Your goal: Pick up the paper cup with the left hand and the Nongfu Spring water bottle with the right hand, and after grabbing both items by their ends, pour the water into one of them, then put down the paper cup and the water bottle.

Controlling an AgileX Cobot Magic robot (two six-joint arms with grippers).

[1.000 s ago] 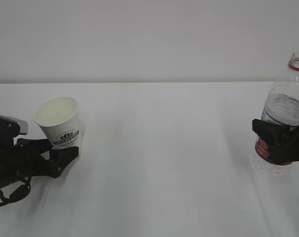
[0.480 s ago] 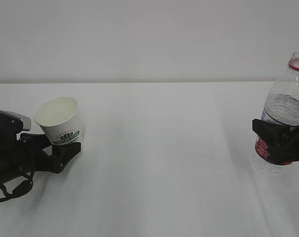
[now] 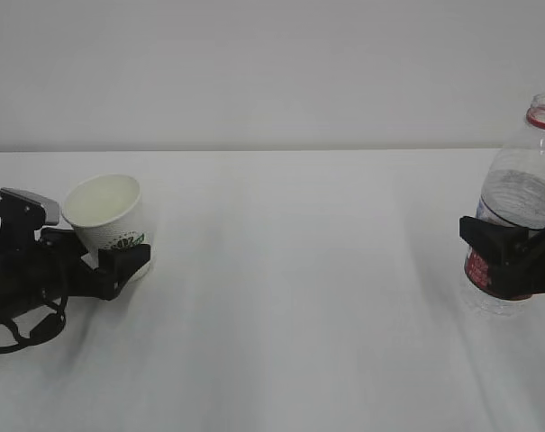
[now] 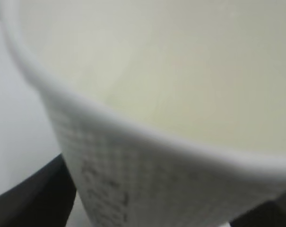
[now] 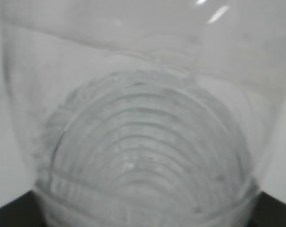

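Note:
The white paper cup [image 3: 105, 211] with green print stands on the table at the far left, its mouth facing up. My left gripper [image 3: 107, 254] is open around its lower part, one black finger [image 3: 128, 259] showing in front. The left wrist view is filled by the cup [image 4: 171, 94], with a dark finger [image 4: 29, 198] at the bottom left. At the right edge stands the uncapped Nongfu Spring water bottle [image 3: 524, 189], and my right gripper [image 3: 504, 259] is shut around its red label. The right wrist view looks through the ribbed bottle [image 5: 143, 118]. How much water it holds is unclear.
The white table [image 3: 299, 297] stretches between the two arms with nothing else on it, and a plain white wall runs behind. The bottle is partly cut off by the right frame edge.
The left arm's rear end has risen and the cup has stayed as it was. The right gripper and bottle have not moved.

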